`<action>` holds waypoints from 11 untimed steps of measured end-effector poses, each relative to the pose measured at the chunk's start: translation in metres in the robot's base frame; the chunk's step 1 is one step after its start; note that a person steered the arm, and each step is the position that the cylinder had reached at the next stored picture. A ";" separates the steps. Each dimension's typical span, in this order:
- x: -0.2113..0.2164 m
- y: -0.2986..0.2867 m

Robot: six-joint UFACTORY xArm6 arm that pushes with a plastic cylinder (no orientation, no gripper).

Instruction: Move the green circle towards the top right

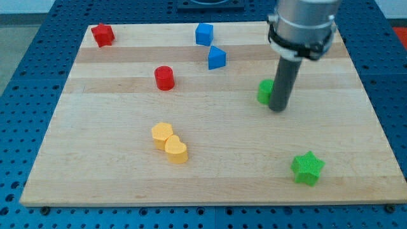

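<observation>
The green circle (264,91) sits on the wooden board (210,184) right of centre, partly hidden behind my rod. My tip (277,109) rests on the board at the circle's lower right edge, touching or nearly touching it. The rod rises from there to the grey arm body at the view's top.
A green star (308,168) lies at the lower right. Two yellow blocks (163,134) (176,150) touch each other left of centre. A red cylinder (165,77), a red block (102,34), a blue cube (204,34) and a blue wedge (217,58) lie in the upper half.
</observation>
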State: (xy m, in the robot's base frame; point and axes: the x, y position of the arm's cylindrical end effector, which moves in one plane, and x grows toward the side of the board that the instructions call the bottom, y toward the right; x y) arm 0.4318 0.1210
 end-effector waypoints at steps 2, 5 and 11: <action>0.012 -0.010; -0.092 -0.008; -0.133 0.001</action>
